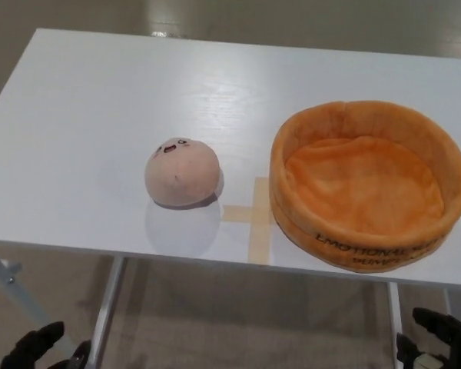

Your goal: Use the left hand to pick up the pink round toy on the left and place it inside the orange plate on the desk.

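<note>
The pink round plush toy point(182, 171) rests on the white desk point(84, 131), left of centre, its small face turned up and away. To its right sits the orange soft plate point(369, 231), a round plush basket with a raised rim and nothing inside. My left hand point(42, 346) is low at the bottom left corner, below the desk's front edge, far from the toy, fingers apart and holding nothing. My right hand point(438, 338) shows at the bottom right corner, also below the desk edge, fingers spread and holding nothing.
A cross of tan tape point(255, 215) marks the desk between toy and plate. Metal desk legs point(107, 307) run down to the beige floor. A grey diagonal bar point(11, 288) crosses the lower left.
</note>
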Tool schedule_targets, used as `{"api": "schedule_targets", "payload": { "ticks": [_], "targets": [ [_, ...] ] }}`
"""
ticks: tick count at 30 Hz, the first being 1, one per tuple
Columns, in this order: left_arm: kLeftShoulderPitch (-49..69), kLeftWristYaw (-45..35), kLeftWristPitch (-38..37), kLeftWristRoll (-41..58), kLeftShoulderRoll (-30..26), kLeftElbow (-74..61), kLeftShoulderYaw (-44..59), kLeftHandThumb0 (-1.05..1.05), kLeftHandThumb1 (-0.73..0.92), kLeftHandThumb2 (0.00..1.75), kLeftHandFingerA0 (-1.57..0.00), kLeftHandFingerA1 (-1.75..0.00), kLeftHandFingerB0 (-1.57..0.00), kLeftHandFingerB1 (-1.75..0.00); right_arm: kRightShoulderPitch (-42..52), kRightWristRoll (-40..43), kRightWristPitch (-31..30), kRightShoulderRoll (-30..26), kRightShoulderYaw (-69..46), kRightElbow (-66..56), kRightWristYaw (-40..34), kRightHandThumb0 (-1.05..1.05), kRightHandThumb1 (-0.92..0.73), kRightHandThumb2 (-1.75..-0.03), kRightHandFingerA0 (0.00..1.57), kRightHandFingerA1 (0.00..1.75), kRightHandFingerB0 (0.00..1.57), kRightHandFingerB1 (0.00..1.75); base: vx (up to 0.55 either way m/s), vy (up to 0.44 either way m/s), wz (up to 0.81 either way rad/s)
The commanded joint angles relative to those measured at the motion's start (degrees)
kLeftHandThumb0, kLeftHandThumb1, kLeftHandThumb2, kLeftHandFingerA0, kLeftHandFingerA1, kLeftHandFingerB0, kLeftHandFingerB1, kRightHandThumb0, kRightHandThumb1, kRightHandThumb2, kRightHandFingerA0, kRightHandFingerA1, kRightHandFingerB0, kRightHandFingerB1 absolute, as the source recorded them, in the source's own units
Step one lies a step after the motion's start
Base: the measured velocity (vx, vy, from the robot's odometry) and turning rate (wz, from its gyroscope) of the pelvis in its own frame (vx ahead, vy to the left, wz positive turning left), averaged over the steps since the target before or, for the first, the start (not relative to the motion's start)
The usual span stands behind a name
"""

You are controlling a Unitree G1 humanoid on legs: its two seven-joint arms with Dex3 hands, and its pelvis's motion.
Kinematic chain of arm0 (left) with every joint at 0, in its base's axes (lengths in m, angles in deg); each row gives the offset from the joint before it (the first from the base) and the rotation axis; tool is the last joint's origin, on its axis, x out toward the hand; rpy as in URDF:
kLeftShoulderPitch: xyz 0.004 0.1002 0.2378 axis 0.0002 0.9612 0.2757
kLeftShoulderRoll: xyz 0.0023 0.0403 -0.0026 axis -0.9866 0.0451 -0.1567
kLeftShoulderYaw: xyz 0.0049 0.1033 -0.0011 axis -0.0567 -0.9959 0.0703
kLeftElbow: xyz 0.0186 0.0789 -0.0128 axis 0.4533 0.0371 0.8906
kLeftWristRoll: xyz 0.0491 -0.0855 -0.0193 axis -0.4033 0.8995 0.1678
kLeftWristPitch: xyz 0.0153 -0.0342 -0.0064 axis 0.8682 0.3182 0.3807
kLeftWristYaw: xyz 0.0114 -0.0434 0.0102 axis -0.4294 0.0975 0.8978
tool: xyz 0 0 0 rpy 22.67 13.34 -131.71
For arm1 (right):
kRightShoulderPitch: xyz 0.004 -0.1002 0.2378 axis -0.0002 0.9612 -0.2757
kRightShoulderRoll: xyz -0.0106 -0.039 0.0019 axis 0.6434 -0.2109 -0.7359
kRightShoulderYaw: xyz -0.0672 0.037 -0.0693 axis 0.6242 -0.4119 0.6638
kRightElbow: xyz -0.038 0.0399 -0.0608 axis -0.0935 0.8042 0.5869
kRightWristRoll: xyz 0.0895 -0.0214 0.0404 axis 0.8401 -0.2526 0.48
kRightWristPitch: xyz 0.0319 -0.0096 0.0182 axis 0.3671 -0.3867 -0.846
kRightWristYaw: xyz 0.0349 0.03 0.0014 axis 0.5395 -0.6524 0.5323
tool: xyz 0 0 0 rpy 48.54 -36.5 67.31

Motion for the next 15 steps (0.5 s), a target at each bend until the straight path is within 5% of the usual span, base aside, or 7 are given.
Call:
{"api": "schedule_targets", "payload": {
  "ticks": [1,2,3,4,15],
  "targets": [
    [0.3,-0.3,-4.1,0.4,-0.6,1.9,-1.1,-0.15,0.59,0.57,-0.33,-0.38,-0.36,-0.33,0.3,0.4,4.1,0.3,-0.3,1.6,-2.5,-0.25,-0.60,-0.60,0.57,0.88,0.43,0.50,0.00,0.000,0.00],
    [0.3,-0.9,-4.0,0.1,-0.7,2.0,-1.6,-0.14,0.41,0.88,-0.18,-0.52,-0.21,-0.51,0.2,0.7,4.1,0.4,-0.6,1.8,-2.6,-0.21,-0.59,-0.59,0.58,0.86,0.46,0.49,0.00,0.000,0.00],
    [0.3,-1.4,-4.0,-0.1,-0.9,2.1,-2.1,-0.14,0.41,0.88,-0.18,-0.52,-0.21,-0.51,0.1,1.6,4.0,0.6,-1.4,1.9,-2.5,-0.21,-0.59,-0.59,0.58,0.86,0.46,0.49,0.00,0.000,0.00],
    [0.6,-2.9,-4.5,-1.2,-1.3,2.0,-3.7,-0.19,0.58,0.57,-0.22,-0.33,-0.28,-0.30,0.3,1.3,4.4,0.5,-1.1,2.0,-2.1,-0.23,-0.60,-0.59,0.56,0.87,0.44,0.50,0.00,0.000,0.00],
    [4.7,-20.5,-11.0,-3.8,-5.6,-5.0,-16.0,-0.33,0.50,0.65,-0.07,-0.18,-0.11,-0.32,0.3,0.9,4.5,0.2,-0.9,2.4,-1.9,-0.23,-0.61,-0.59,0.56,0.85,0.44,0.50,0.00,0.000,0.00]
  ]
}}
